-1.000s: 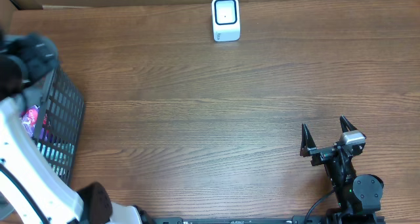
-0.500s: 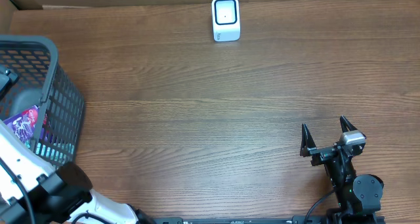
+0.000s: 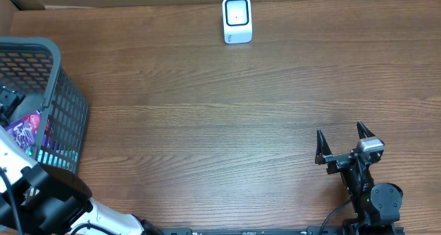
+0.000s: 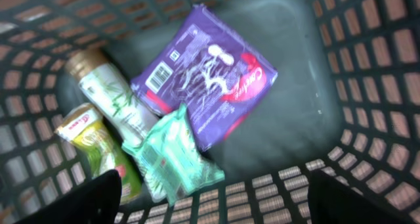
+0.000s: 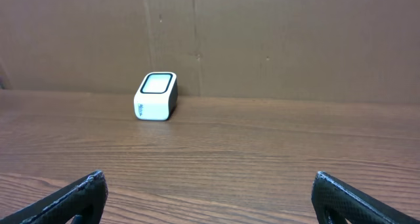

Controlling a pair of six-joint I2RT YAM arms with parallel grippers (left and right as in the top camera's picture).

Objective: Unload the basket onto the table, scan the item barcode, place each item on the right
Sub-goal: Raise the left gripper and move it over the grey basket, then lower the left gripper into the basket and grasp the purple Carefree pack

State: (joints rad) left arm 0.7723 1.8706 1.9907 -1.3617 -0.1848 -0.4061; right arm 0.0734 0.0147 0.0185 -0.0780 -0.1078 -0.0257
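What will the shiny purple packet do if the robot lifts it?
The flat purple plastic packet is probably floppy and light: it looks thin and creased. Its glossy film may be slippery. It likely won't roll, being flat.

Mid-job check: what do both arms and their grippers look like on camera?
The right arm is black, with a round joint housing, a silver-grey block at the wrist and a black cable near its base. The right gripper has two black pointed fingers. The left arm shows a white link, black joint and black cables; the left gripper has black fingers.
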